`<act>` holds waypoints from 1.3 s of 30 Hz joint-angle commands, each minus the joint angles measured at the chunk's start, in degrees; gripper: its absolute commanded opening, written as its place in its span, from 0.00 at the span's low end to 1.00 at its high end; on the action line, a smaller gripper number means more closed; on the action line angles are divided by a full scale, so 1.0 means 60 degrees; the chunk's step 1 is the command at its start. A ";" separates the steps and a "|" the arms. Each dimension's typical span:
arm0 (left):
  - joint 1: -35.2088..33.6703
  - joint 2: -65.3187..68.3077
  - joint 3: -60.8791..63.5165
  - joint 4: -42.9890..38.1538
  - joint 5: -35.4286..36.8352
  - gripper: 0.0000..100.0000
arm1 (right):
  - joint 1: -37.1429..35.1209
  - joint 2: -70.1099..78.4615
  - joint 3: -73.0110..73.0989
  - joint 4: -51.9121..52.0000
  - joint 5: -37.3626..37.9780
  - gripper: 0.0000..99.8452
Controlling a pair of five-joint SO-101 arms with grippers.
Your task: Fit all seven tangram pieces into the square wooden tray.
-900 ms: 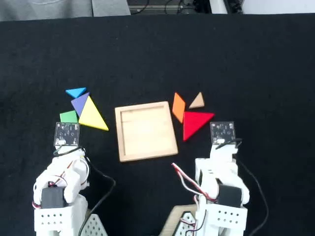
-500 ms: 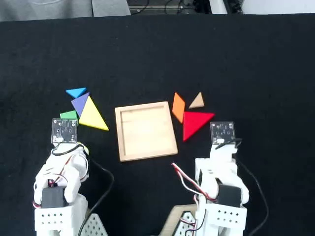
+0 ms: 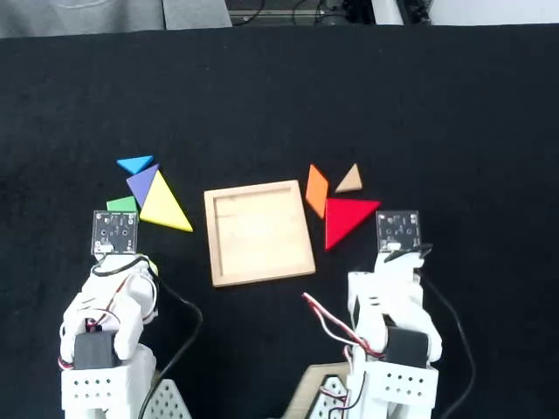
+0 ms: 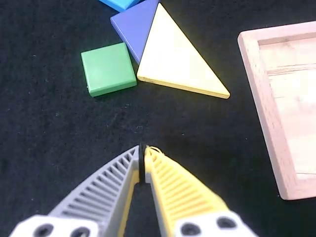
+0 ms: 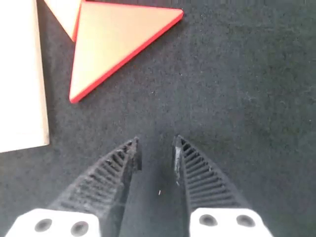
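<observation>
We see a broad tabletop (image 3: 279, 96) covered from its left edge to its right edge in a matte black cloth (image 5: 247, 74). Up close, the cloth has a fine, fuzzy weave flecked with pale lint. Light falls evenly across it, and we find no hard shadows on it. Beyond the tabletop's far edge, a grey material (image 3: 87, 16) with a seam runs behind the far left corner. A tangle of dark cables (image 3: 288, 12) lies behind the middle of that edge, and a white surface (image 3: 498, 10) sits behind the far right corner. At the near edge, a pale tan panel (image 3: 301, 397) juts into sight.
</observation>
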 commanded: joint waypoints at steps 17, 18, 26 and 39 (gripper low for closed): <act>0.0066 0.0000 0.0183 0.0073 -0.0015 0.03 | 0.0132 -0.0857 -0.0022 0.0103 -0.0015 0.12; 0.0066 0.0000 0.0183 0.0073 -0.0015 0.03 | 0.0132 -0.0857 -0.0022 0.0103 -0.0015 0.12; 0.0095 -0.0044 0.0168 0.1465 -0.0015 0.03 | 0.0132 -0.0828 -0.0022 0.0864 -0.0073 0.12; 0.0095 -0.0044 0.0168 0.1524 -0.0059 0.03 | 0.0103 -0.0872 -0.0022 0.0923 -0.0073 0.12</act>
